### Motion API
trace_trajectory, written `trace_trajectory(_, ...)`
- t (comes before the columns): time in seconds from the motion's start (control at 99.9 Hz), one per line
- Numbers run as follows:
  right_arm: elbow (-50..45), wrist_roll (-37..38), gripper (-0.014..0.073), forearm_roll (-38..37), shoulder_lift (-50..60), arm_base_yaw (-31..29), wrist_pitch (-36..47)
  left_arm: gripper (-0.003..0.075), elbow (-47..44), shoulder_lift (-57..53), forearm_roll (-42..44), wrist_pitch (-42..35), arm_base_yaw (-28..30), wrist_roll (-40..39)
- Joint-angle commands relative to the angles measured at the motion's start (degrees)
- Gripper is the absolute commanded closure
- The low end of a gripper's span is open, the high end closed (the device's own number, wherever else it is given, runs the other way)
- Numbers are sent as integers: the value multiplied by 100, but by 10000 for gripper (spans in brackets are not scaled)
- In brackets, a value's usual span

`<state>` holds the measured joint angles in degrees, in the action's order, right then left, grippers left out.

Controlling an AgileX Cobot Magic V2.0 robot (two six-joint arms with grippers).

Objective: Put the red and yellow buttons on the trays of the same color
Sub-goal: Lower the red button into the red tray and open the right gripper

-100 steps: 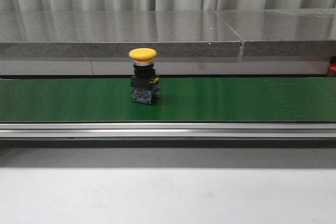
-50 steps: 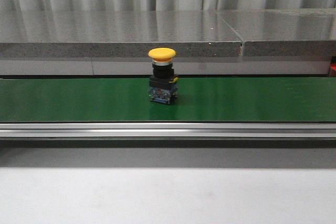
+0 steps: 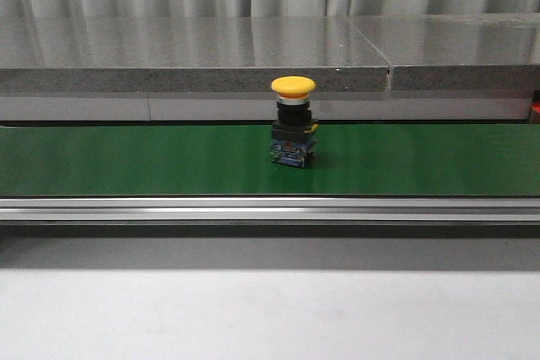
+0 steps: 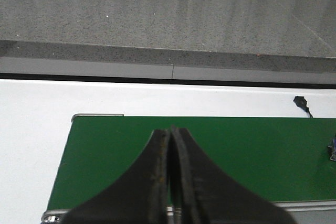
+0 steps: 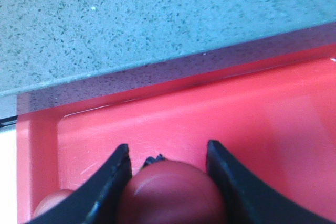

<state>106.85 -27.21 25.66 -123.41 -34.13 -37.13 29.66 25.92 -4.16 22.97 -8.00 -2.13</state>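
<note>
While the yellow button stood upright on the green conveyor belt, roughly mid-length and nearer its far edge, neither arm was near it.

Risk, as judged: on a running belt the button could pass beyond reach unpicked; a red button released too high might topple.

Left gripper: poised above the belt's end, fingers pressed together, empty.

Right gripper: low over the red tray, fingers clasping a red button by its cap; another red cap lay beside it.
</note>
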Motion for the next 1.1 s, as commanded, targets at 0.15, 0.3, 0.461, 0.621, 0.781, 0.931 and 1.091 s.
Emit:
trace_trajectory(0.15, 204, -11, 461, 47, 95, 7, 461, 739, 150, 22, -41, -425, 10, -58)
trace_trajectory(0.3, 204, -11, 461, 47, -70, 9, 511, 739, 150, 22, -41, -425, 10, -58)
trace_trajectory(0.461, 204, -11, 461, 47, -180, 9, 525, 739, 150, 22, -41, -425, 10, -58)
trace_trajectory(0.621, 193, -11, 386, 52, -242, 14, 519, 739, 150, 22, -41, -425, 10, -58)
trace_trajectory(0.781, 194, -11, 125, 52, -242, 20, 525, 739, 150, 22, -41, -425, 10, -58)
trace_trajectory(0.931, 194, -11, -62, 294, -242, 24, 552, 739, 150, 22, -41, -425, 10, -58)
trace_trajectory(1.091, 205, -11, -72, 457, -145, 24, 538, 739, 150, 22, -41, -425, 10, -58)
